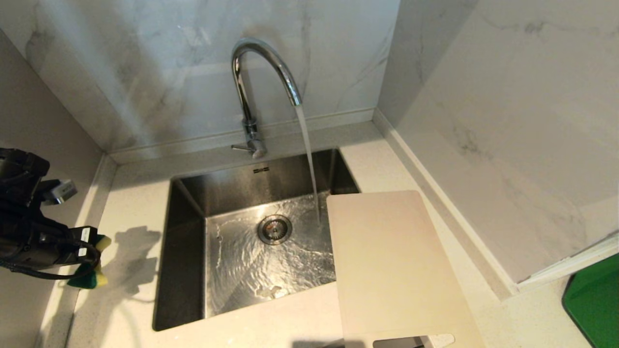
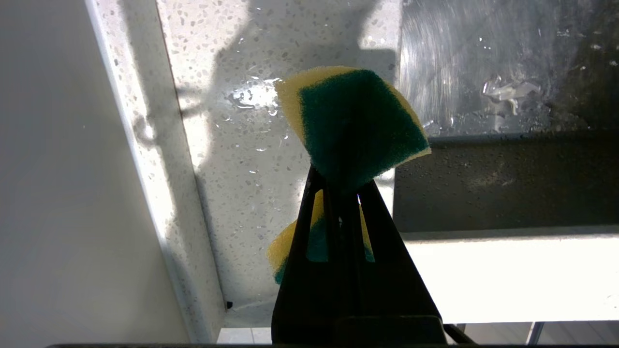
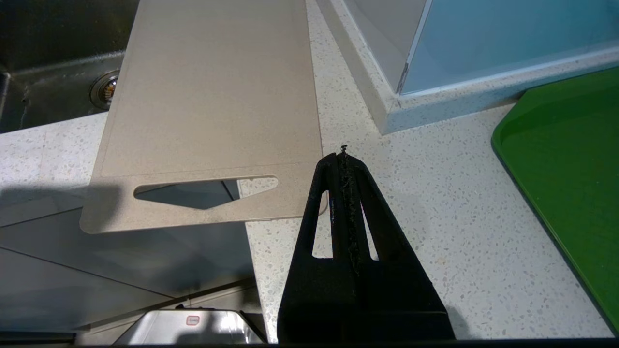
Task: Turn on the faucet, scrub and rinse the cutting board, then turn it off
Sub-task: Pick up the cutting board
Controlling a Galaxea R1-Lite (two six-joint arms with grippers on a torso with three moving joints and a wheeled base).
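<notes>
Left of the sink [image 1: 186,251], the left gripper [image 1: 94,258] has its jaws clamped on a sponge [image 2: 355,125]. The faucet [image 1: 254,92] runs behind the sink. The board [image 1: 387,261] overlaps the sink's right edge on the surface [image 1: 130,208]; just right of it, the right gripper [image 3: 344,159] jaws are closed, empty.

Your speckled bench [image 1: 271,324] carries the cutting board [image 1: 391,270], partly over the sink [image 1: 184,270], and a green tray [image 1: 595,299] at right.

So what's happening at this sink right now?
The faucet is running into the sink. The left gripper, shut on a green-and-yellow sponge, is over the counter left of the sink. The cutting board lies across the sink's right edge, untouched. The right gripper is shut and empty near the board's handle end.
</notes>
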